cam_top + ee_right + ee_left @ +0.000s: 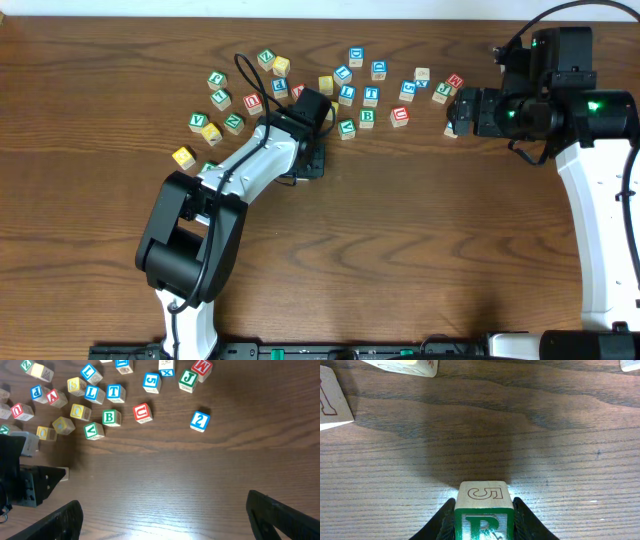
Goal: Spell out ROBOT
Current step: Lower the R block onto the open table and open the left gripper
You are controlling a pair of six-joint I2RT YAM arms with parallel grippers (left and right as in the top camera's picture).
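Cubes (356,56) crowd the bench (400,230) at 12 o'clock of the left tool (484,522), which is clenched on the green-framed R cube (483,496), a 5 on its upper face. Three more cubes (332,402) poke into that wrist view, two at 11, one at 1. Right tool (164,510) gapes wide, gripping nothing. Near the B cube (111,417): one T cube (114,393) at 12, red U cube (142,412) at 3, green V cube (93,430) at 8, four yellow-faced cubes (80,411) around 9.

R cube (484,522) cropped by bottom edge; left-edge cube (332,402) cropped.
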